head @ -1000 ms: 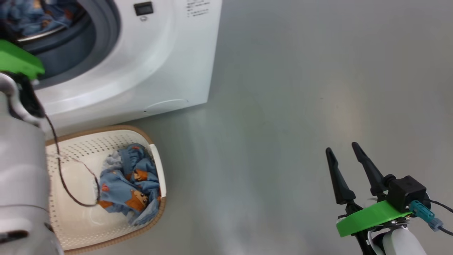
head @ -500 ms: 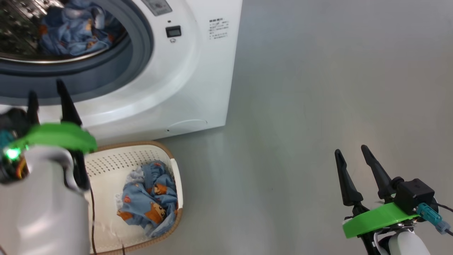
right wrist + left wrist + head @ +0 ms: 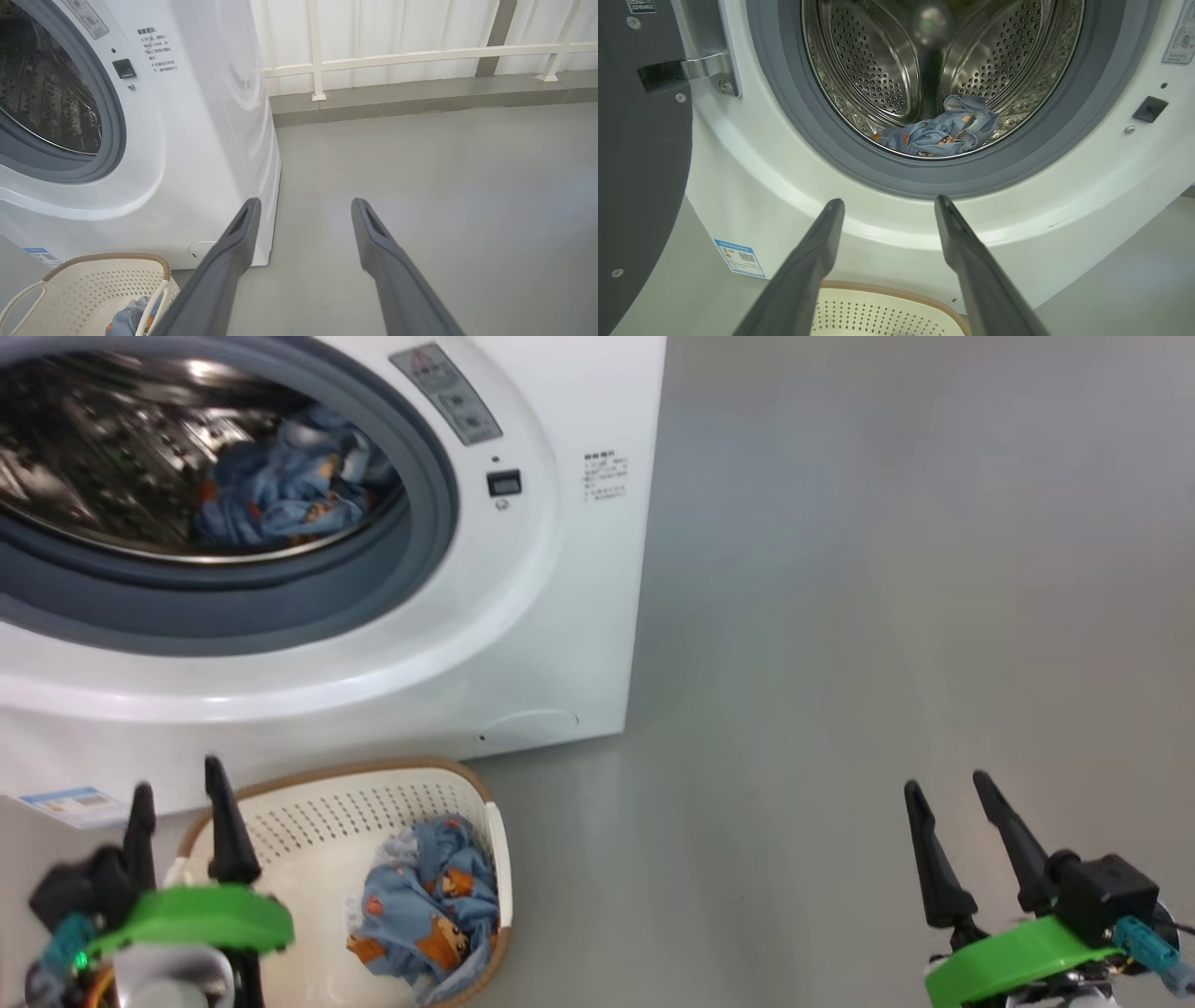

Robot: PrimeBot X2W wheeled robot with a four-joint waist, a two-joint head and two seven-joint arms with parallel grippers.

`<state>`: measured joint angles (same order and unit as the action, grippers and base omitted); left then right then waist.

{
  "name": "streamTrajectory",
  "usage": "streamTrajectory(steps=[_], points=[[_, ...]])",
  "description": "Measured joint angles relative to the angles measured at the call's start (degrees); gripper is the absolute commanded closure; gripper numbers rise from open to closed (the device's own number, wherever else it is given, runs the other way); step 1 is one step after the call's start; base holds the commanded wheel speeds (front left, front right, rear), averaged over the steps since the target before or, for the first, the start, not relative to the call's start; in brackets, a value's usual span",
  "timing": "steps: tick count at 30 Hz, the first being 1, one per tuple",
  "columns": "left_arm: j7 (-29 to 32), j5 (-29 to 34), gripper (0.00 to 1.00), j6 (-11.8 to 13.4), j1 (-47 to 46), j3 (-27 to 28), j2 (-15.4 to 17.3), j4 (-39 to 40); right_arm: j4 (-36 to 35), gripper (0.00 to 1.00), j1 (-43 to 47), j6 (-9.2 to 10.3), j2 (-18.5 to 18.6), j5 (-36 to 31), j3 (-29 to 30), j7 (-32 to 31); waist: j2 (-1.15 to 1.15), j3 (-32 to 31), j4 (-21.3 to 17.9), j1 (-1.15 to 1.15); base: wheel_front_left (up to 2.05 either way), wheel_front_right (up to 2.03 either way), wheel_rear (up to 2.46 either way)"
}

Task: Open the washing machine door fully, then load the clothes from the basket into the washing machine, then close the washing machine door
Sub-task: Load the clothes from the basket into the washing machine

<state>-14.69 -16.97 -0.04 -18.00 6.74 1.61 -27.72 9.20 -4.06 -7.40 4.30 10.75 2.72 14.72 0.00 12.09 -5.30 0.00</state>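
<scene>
The white washing machine point(image 3: 523, 616) stands with its steel drum exposed, and a bundle of light blue clothes point(image 3: 280, 490) lies inside the drum point(image 3: 938, 130). In the left wrist view the dark washing machine door point(image 3: 640, 177) is swung out on its hinge at the left. The cream basket point(image 3: 373, 821) sits on the floor before the machine and holds more clothes point(image 3: 429, 915). Above the basket's back left rim, my left gripper point(image 3: 177, 782) is open and empty, pointing at the machine's front below the drum point(image 3: 888, 201). My right gripper point(image 3: 945, 786) is open and empty over bare floor point(image 3: 304, 201).
Grey floor point(image 3: 840, 616) stretches to the right of the machine. A white railing point(image 3: 397, 58) and a low kerb run along the back wall. A blue energy sticker point(image 3: 739, 257) marks the machine's lower front.
The head camera has tilted up, so the whole scene has slid down and right. My left gripper has drawn back from the drum opening to above the basket. The right gripper has risen a little.
</scene>
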Motion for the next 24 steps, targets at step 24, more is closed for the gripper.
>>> streamTrajectory(steps=[24], points=[[0.0, -3.9, 0.0, 7.0, 26.2, -7.4, 0.3, 16.1, -0.2, 0.0, 8.4, -0.01, 1.4, -1.1, 0.0, 0.0, 0.0, -13.9, 2.1, 0.0, 0.0, 0.0, 0.0]])
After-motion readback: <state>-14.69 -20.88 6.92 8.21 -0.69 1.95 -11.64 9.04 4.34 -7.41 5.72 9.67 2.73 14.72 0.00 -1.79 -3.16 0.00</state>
